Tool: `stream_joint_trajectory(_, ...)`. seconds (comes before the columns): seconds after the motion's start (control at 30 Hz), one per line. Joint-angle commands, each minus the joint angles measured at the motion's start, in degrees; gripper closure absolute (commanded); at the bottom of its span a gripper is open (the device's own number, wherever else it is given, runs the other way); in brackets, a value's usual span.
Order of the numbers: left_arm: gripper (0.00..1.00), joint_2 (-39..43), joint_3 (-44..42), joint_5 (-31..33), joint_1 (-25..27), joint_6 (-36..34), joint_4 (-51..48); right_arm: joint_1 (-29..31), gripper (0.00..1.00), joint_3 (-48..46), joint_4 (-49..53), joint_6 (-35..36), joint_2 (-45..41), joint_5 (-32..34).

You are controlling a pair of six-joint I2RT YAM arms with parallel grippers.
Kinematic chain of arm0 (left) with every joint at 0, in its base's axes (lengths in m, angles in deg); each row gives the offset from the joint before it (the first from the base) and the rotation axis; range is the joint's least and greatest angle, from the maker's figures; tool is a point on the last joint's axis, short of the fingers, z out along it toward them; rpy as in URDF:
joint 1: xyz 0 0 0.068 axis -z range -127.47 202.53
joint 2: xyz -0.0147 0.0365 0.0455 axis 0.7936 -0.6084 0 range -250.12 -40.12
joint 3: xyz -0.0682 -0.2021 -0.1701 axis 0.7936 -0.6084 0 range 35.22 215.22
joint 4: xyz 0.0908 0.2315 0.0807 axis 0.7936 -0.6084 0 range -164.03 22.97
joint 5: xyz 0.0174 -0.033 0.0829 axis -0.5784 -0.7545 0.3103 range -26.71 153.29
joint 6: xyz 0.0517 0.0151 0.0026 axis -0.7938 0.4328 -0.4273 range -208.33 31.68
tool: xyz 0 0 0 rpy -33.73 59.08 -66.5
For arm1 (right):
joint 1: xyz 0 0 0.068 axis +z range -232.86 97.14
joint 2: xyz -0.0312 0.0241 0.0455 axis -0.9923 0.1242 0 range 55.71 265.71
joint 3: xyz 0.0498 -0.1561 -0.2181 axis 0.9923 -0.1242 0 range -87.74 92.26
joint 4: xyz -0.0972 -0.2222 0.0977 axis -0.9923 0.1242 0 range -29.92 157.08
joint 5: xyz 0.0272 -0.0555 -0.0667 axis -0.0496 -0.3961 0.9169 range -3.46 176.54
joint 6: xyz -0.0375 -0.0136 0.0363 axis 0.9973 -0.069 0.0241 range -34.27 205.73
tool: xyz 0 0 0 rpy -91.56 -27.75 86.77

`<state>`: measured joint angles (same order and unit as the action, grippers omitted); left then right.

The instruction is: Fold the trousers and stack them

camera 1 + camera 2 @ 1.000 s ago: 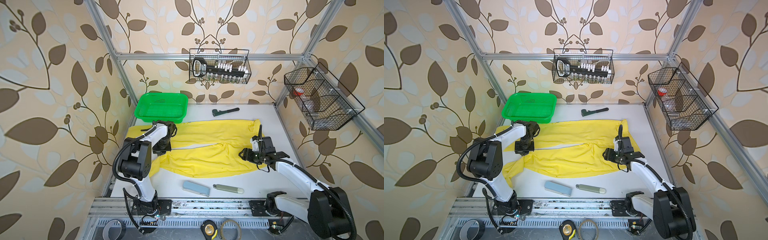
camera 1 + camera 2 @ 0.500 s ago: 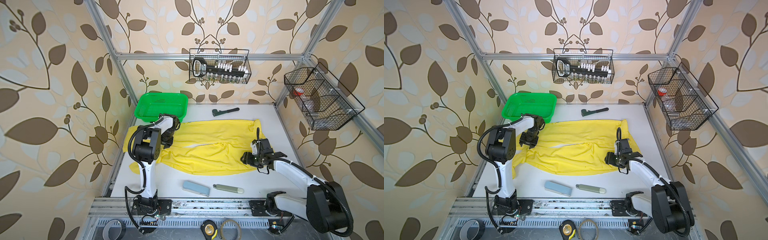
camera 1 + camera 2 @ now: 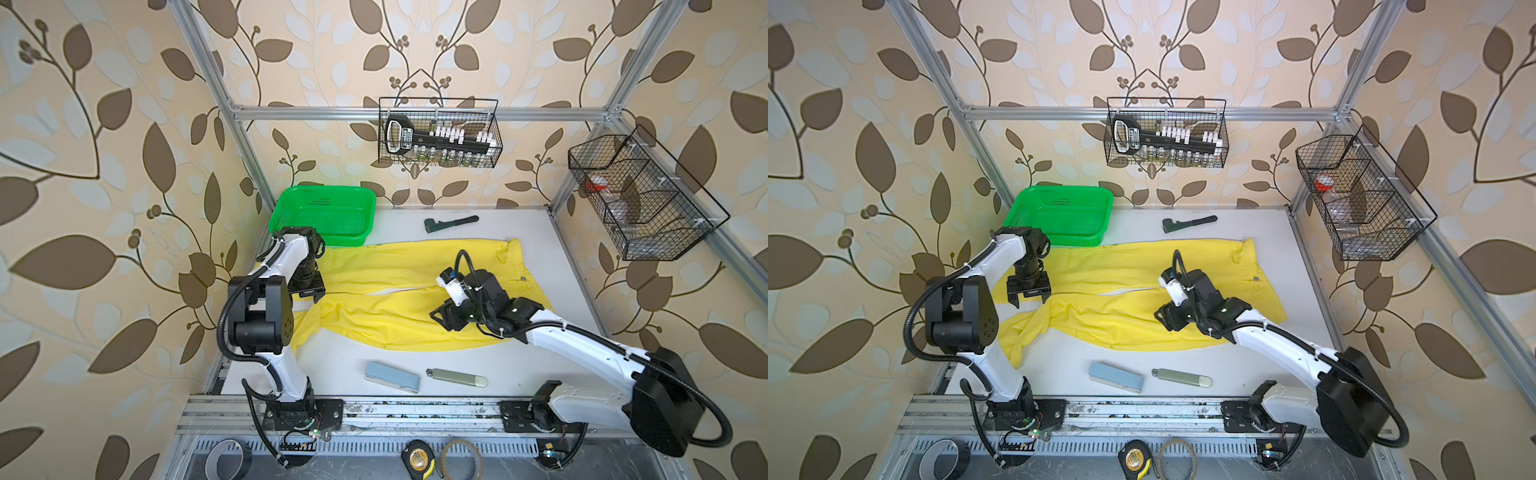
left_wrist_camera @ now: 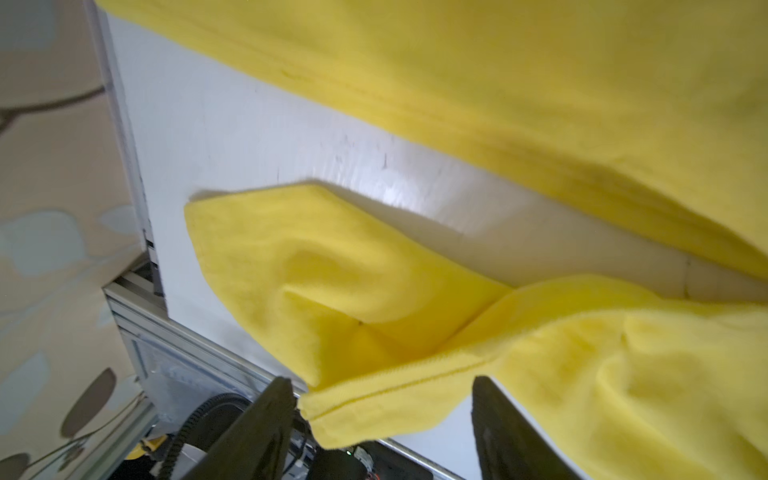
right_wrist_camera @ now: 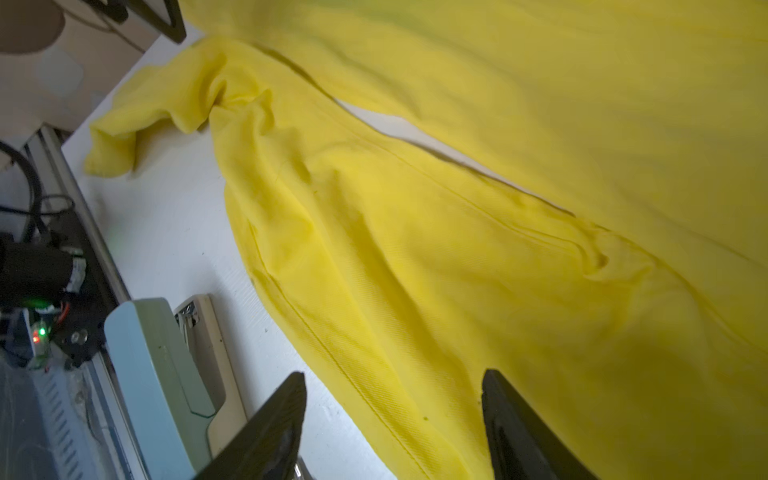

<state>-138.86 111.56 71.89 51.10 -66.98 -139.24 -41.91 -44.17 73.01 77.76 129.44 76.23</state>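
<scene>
The yellow trousers [image 3: 395,270] lie spread across the white table in both top views, waistband to the right and both legs running left. The near leg's end [image 3: 1025,328] is crumpled near the left arm's base. My left gripper [image 3: 309,293] hovers open over the legs' left part. In the left wrist view a hem of the trousers [image 4: 374,390] lies loose between the spread fingers of the left gripper [image 4: 382,399]. My right gripper [image 3: 442,320] is open, raised over the near leg. In the right wrist view the right gripper [image 5: 392,399] straddles that leg's seamed edge [image 5: 374,395].
A green mesh basket [image 3: 324,195] stands at the back left, touching the far leg's edge. A dark wrench [image 3: 451,223] lies behind the trousers. A blue-grey case [image 3: 392,376] and a pale green tool [image 3: 457,377] lie near the front edge. Wire baskets [image 3: 440,133] hang on the walls.
My left gripper has opened and let go of the leg end, which now lies crumpled at the left. My right gripper has moved left along the near leg, staying open.
</scene>
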Motion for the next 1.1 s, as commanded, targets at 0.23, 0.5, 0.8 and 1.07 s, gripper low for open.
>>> stream_joint_trajectory(0.23,0.26,19.6,-18.4,-3.9,0.4,21.2,2.0,8.7,0.33,4.8,-8.8,8.5,11.0,1.2)
stream_joint_trajectory(0.5,0.25,22.2,-28.3,-3.3,-1.5,32.7,13.5,10.1,0.32,7.6,-10.0,11.2,14.2,0.7)
stream_joint_trajectory(0.8,0.38,18.4,-27.1,7.3,-2.5,28.2,14.2,14.9,0.33,10.9,-10.7,12.8,21.4,0.4)
stream_joint_trajectory(1.07,0.71,17.0,-25.5,12.5,-2.8,24.3,16.4,18.5,0.35,13.7,-9.8,12.9,28.1,2.5)
